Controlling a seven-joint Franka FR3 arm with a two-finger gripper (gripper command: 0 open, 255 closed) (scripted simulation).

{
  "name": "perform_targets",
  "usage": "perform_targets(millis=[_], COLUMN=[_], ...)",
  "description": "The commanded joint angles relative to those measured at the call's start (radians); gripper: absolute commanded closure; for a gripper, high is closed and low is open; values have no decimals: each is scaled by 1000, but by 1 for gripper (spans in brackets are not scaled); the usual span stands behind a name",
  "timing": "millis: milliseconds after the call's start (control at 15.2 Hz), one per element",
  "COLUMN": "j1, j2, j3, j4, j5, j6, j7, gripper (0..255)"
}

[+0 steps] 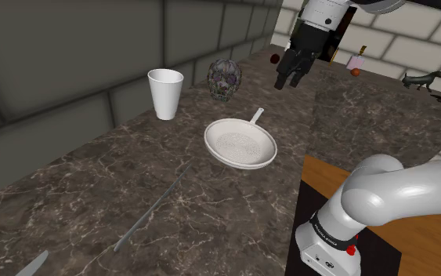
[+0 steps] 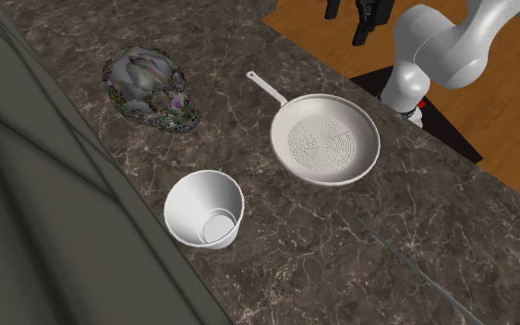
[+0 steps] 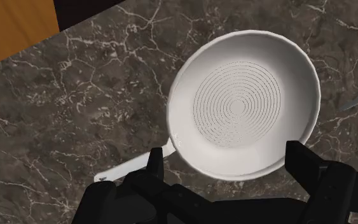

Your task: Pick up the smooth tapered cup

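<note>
Nothing done yet. My tool (image 1: 289, 81) hangs above the white frying pan (image 3: 241, 102), fingers (image 3: 155, 168) wide apart, empty. White tapered cup (image 1: 165, 94) stands upright on the table (image 1: 77, 196), well apart from it, by the wall (image 1: 54, 70). Approach, grasp, lift all remain.

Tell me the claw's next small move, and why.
Probably shift the claw sideways toward the white cup, to the shoulder view's left. It hangs open, high above the white pan, which the wrist view looks down on, while the cup stands upright and untouched beside the pan.
</note>
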Motion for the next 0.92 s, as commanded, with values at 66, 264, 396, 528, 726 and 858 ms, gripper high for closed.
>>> perform_targets(millis=[66, 264, 396, 528, 726, 858], j1=[4, 15, 22, 29, 38, 44], j2=[35, 142, 214, 287, 397, 471], j3=[6, 23, 33, 43, 59, 68], j4=[15, 66, 107, 153, 232, 290], j5=[6, 21, 29, 36, 44, 47], j6=[21, 78, 110, 139, 173, 191], j7=[2, 10, 14, 19, 27, 33], gripper=[0, 0, 0, 0, 0, 0])
